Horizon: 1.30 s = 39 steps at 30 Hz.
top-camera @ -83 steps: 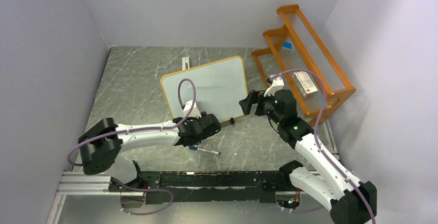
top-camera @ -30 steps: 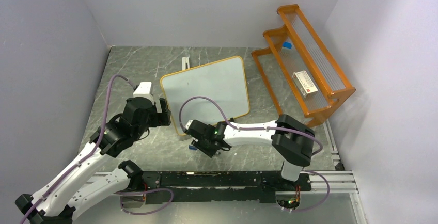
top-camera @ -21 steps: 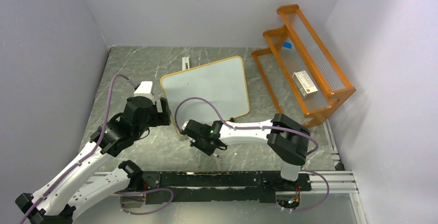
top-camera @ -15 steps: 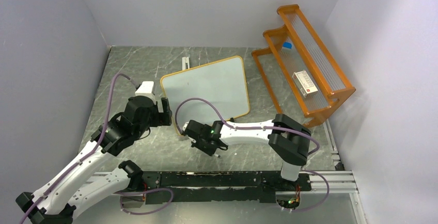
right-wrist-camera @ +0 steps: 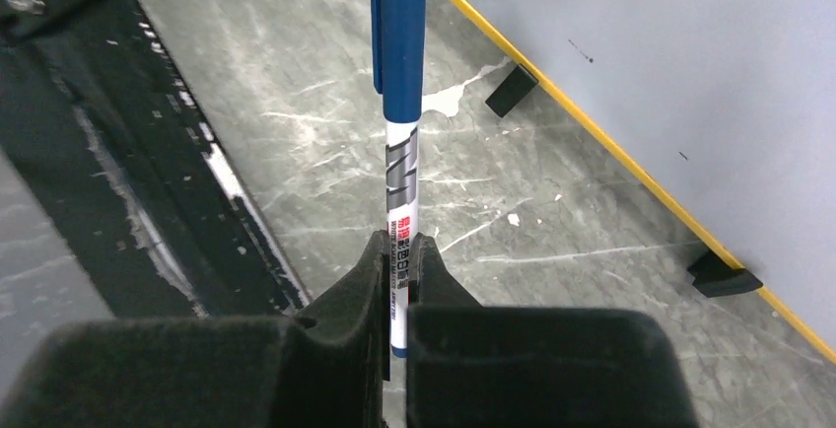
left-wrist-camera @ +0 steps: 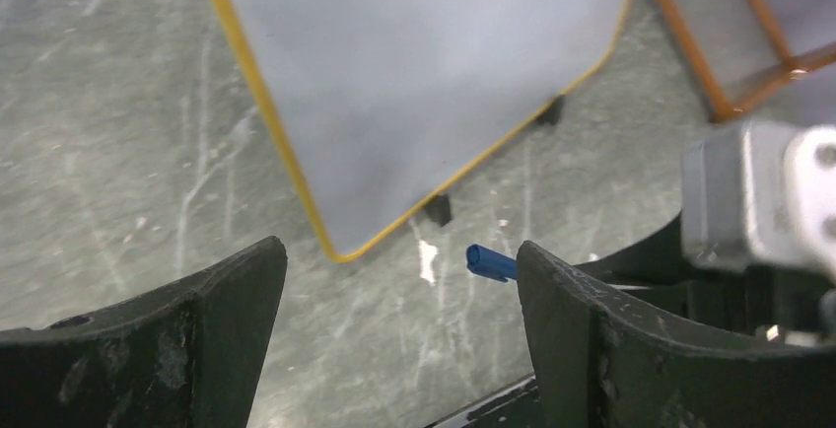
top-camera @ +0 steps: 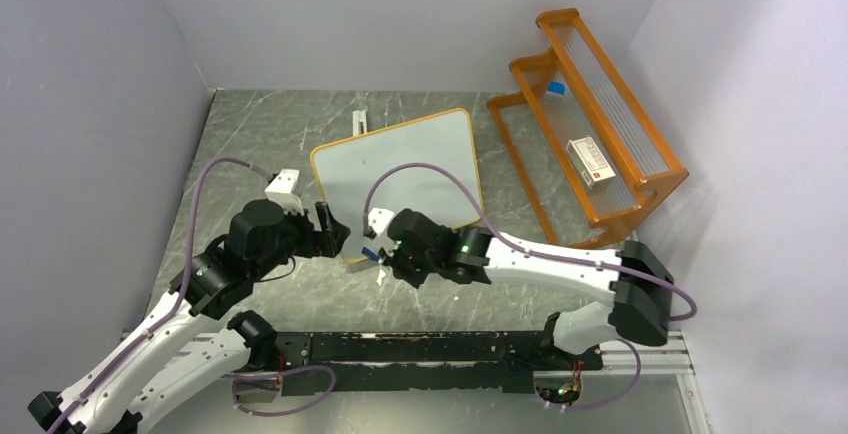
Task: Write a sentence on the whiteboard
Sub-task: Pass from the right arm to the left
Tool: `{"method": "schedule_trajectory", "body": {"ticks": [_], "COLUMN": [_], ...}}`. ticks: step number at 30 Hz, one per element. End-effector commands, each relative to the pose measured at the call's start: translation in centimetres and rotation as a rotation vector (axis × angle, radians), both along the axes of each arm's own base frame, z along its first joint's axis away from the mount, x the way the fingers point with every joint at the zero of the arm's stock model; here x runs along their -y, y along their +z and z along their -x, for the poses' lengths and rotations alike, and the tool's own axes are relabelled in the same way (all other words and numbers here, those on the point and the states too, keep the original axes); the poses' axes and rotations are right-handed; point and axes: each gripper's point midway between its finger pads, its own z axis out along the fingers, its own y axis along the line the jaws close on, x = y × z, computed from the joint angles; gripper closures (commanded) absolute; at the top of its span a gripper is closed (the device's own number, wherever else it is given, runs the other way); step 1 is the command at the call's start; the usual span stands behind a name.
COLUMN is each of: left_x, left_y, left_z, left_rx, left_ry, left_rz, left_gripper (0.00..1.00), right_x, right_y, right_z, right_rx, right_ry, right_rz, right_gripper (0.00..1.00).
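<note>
Whiteboard (top-camera: 405,169) sits mid-worktop (top-camera: 250,154), its near-left corner just beyond both hands. The right hand (right-wrist-camera: 399,255) is clamped on a capped blue marker (right-wrist-camera: 402,103). The left hand (left-wrist-camera: 396,265) gapes apart. Worktop stretches leftward, with an orange rack (top-camera: 600,104) to the right.

A dark grey-green counter (top-camera: 260,144) with pale marble-like veins and white scuffs is forming the floor of a small booth. Plain, pale lavender-white walls are closing it in on three sides: a left wall (top-camera: 90,104), a back wall (top-camera: 400,14) and a right wall (top-camera: 760,104). A stepped orange rack (top-camera: 600,114) with ribbed clear shelves is standing at the far right, running close along the right wall and casting a soft shadow on it. A silver aluminium rail (top-camera: 160,352) and a black strip (top-camera: 420,346) are lying along the near edge. Even, diffuse light is washing the booth, leaving only faint shadows.
</note>
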Motion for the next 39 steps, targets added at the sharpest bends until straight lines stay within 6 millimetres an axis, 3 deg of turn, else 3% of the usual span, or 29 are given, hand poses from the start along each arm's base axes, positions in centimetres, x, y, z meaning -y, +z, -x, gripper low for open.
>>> {"method": "schedule_trajectory", "body": {"ticks": [1, 8, 16, 29, 35, 39], "left_x": [3.6, 6.8, 9.1, 10.1, 10.0, 9.9], "left_y": [2.7, 2.9, 4.0, 3.0, 3.1, 3.5], "left_z": [0.7, 1.6, 1.7, 1.2, 1.0, 1.0], "left_rx": [0.065, 0.043, 0.016, -0.038, -0.056, -0.069], "left_ry": [-0.159, -0.299, -0.354, -0.341, -0.308, -0.289], "left_rz": [0.174, 0.287, 0.429, 0.493, 0.525, 0.553], "left_gripper": [0.11, 0.12, 0.2, 0.62, 0.73, 0.9], "right_x": [-1.2, -0.8, -0.5, -0.4, -0.2, -0.3], "right_y": [3.8, 7.8, 8.5, 8.9, 8.5, 8.6], "right_z": [0.3, -0.2, -0.6, -0.8, -0.9, -1.1], "right_rx": [-0.025, -0.047, -0.045, -0.058, -0.059, -0.053], "right_ry": [0.045, 0.057, 0.065, 0.077, 0.068, 0.066], "right_rz": [-0.217, -0.415, -0.445, -0.482, -0.489, -0.495], "right_gripper": [1.0, 1.0, 1.0, 1.0, 1.0, 1.0]}}
